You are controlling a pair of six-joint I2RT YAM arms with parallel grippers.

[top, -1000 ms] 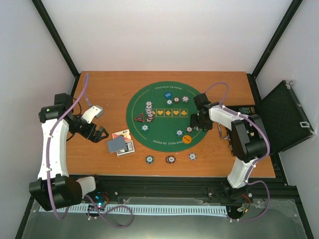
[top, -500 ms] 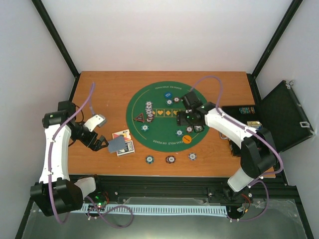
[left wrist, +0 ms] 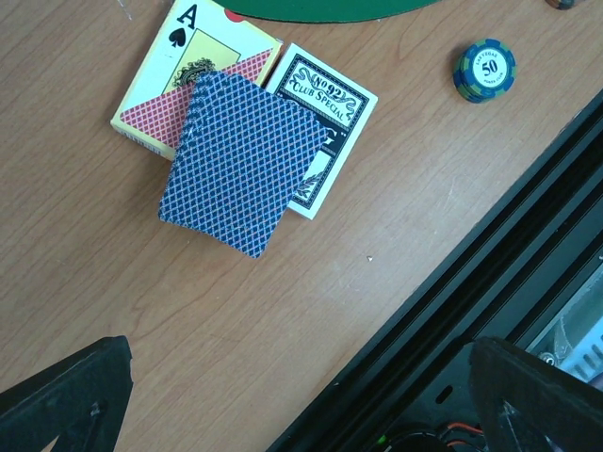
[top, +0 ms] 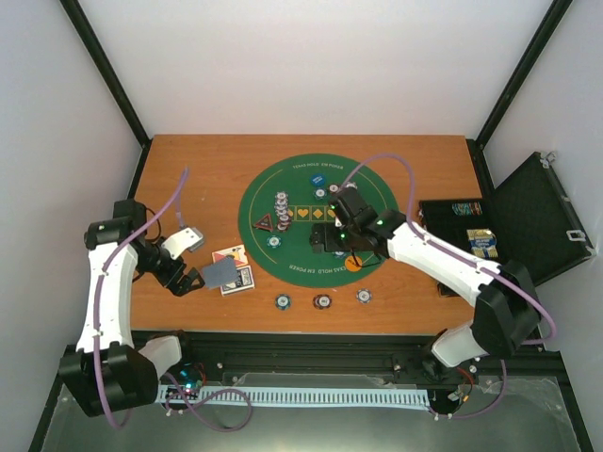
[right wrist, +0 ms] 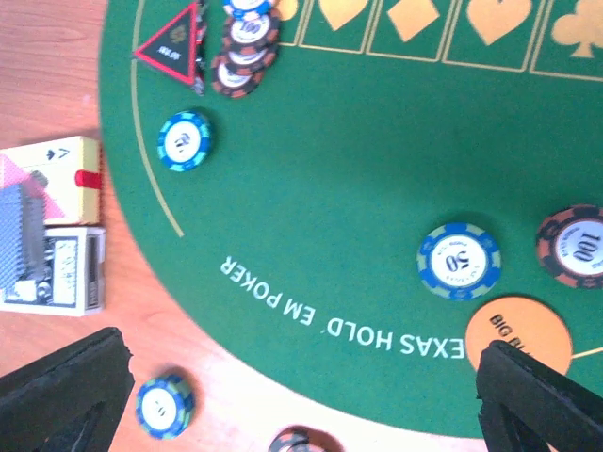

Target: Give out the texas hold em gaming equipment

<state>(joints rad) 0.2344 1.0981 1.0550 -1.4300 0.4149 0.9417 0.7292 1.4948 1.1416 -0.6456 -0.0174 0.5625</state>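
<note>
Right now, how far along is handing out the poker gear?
Done: single chips dot the green mat; three chips lie on the wood. In hand: nothing; the left gripper hovers open by the card deck, the right gripper open over the mat. Left: the deck sits undealt, a chip stack beside the triangular marker.
</note>
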